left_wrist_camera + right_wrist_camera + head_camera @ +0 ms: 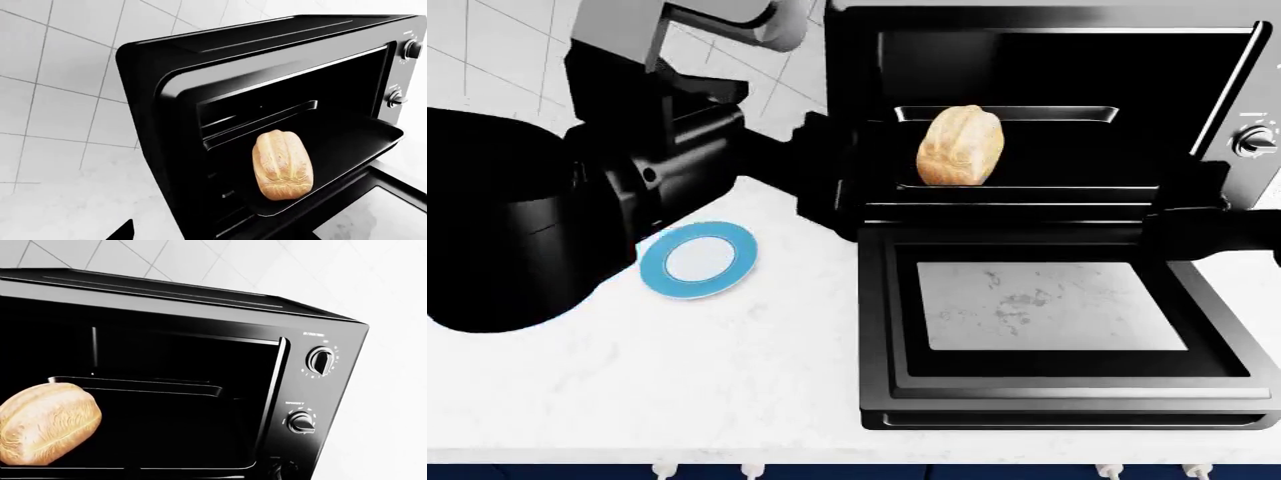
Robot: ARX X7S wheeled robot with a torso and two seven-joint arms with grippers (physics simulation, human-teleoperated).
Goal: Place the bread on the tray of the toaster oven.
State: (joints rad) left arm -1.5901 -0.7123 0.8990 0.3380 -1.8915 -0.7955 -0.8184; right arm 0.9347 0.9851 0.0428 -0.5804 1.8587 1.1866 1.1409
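Observation:
The bread (961, 145), a golden-brown loaf with a paler split top, lies on the tray (1028, 190) inside the open toaster oven (1028, 20). It also shows in the left wrist view as the bread (282, 165) on the pulled-out tray (360, 145), and in the right wrist view as the bread (47, 425). My left gripper (827, 200) sits beside the oven's left wall, apart from the loaf and holding nothing; one fingertip (123, 232) shows far to the side. My right gripper (1174, 205) is by the tray's right front corner, black against black.
The glass-windowed door (1054, 305) lies folded down flat over the white counter in front of the cavity. A blue-rimmed plate (698, 260) lies to the left of the door. Knobs (321, 360) run down the oven's right side. A big black rounded body (494, 220) fills the left.

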